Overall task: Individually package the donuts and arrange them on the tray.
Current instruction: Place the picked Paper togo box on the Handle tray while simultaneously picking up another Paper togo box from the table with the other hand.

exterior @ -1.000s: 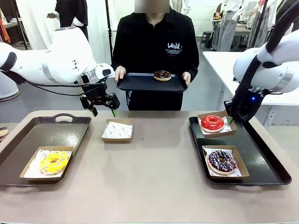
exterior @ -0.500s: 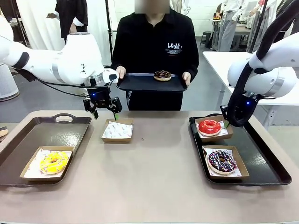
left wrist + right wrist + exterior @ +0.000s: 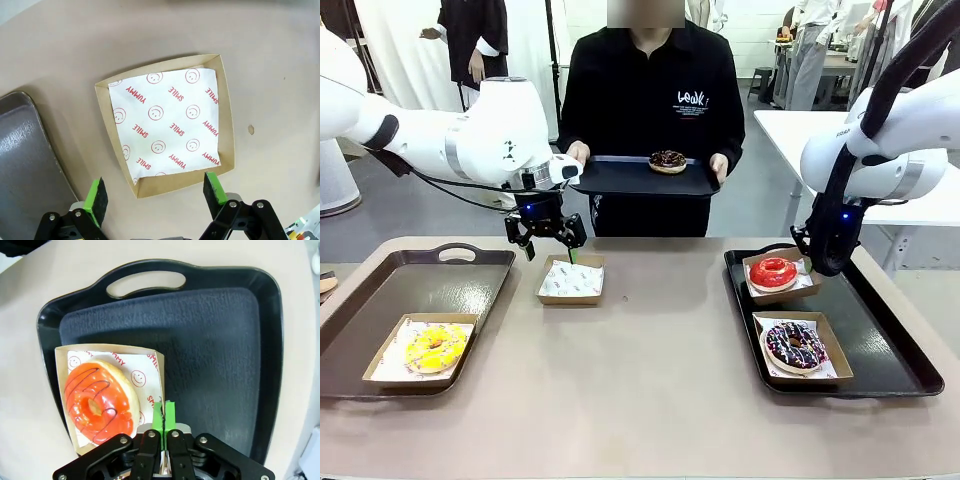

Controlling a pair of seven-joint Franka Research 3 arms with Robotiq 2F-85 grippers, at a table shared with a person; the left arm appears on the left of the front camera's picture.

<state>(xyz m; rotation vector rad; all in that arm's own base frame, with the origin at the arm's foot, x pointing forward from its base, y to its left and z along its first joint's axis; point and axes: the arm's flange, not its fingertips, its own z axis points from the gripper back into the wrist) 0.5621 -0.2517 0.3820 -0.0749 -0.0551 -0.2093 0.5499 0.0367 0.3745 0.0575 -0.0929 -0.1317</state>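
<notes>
The left gripper (image 3: pixel 549 243) hangs with its jaws spread wide above the far edge of an empty paper-lined box (image 3: pixel 571 279), which stands alone on the table (image 3: pixel 650 370) between the two trays. In the left wrist view the green pads (image 3: pixel 96 195) stand at the near side of this box (image 3: pixel 167 122), one beyond the left corner, one close to the right corner, and do not touch it. Bare table lies all around the box.

The right gripper (image 3: pixel 163 415) has its jaws pressed together on the edge of the box (image 3: pixel 156 371) that holds the red donut (image 3: pixel 773 272); its pads pinch the wall at the side toward the middle of the right tray (image 3: pixel 890 345). This box lies at the far left corner of the tray, close to the rim, and much dark floor of the tray is free beside it.

The sprinkled dark donut (image 3: pixel 793 345) sits in its box nearer on the same tray. The yellow donut (image 3: pixel 435 348) lies boxed at the near end of the left tray (image 3: pixel 440 285), whose far half is free. The person holds a small tray (image 3: pixel 630 178) with the chocolate donut (image 3: pixel 668 160) on it, behind the table.
</notes>
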